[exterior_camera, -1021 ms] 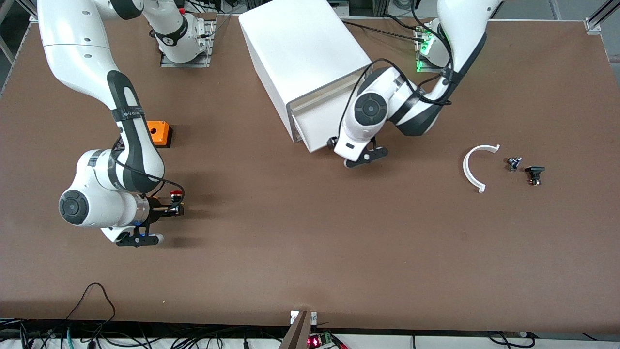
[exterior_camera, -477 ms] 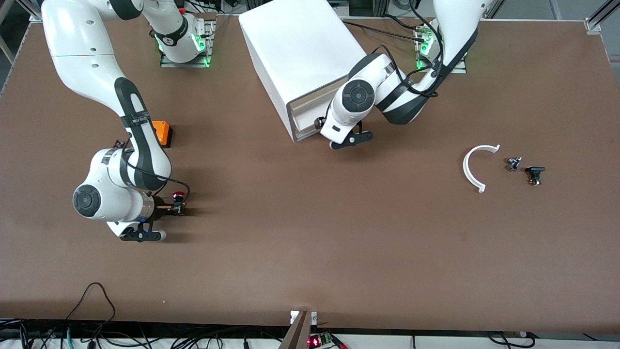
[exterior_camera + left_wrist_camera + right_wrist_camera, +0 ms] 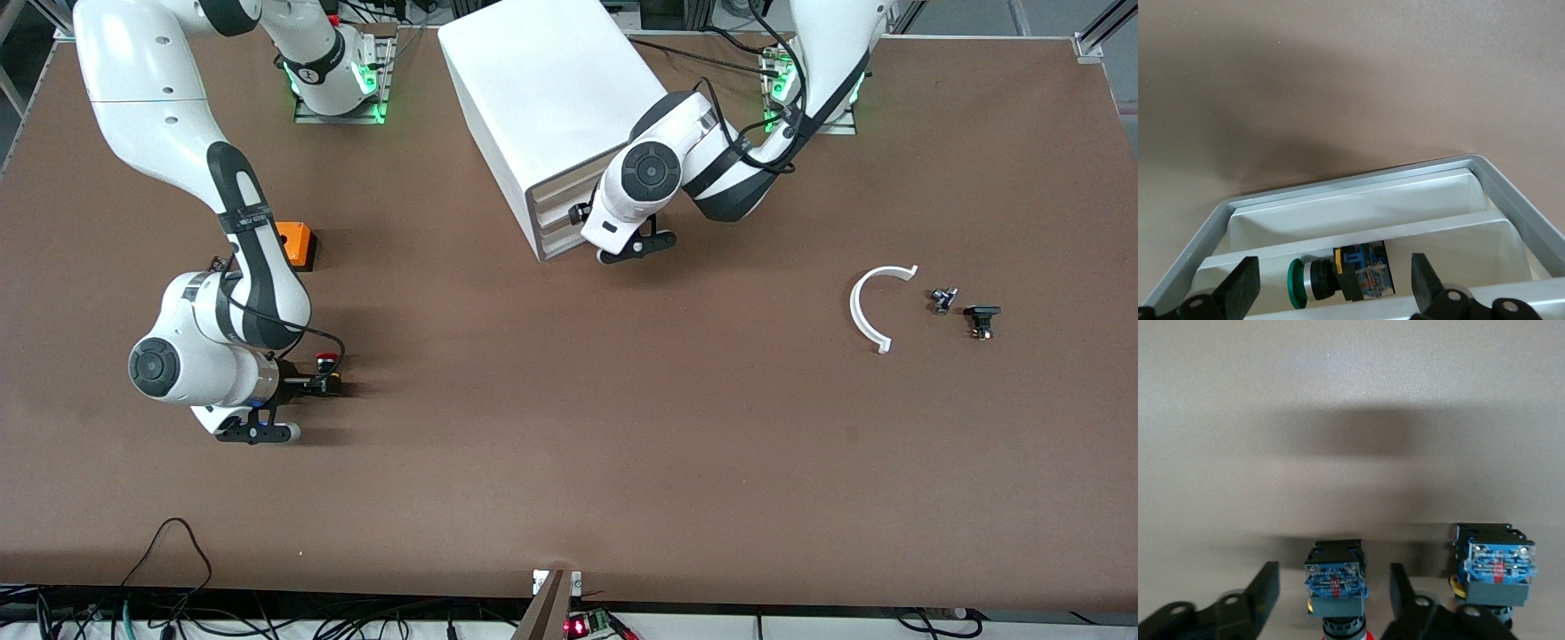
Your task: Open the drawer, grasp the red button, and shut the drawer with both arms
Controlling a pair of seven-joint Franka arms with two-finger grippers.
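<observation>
Orange box [image 3: 296,244] sits toward the right arm's end of the table. Nearer the camera, the right gripper [image 3: 331,384] has its fingers spread either side of the red-capped button [image 3: 327,360], neither one touching it. At the white cabinet [image 3: 551,89], the left gripper [image 3: 1333,283] hangs with fingers splayed wide over the drawer [image 3: 1358,193], where a green-capped button [image 3: 1338,277] lies.

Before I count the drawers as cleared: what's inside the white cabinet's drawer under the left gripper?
A green-capped push button with a black-and-blue body lies in the white drawer. The left gripper hides the rest.
</observation>
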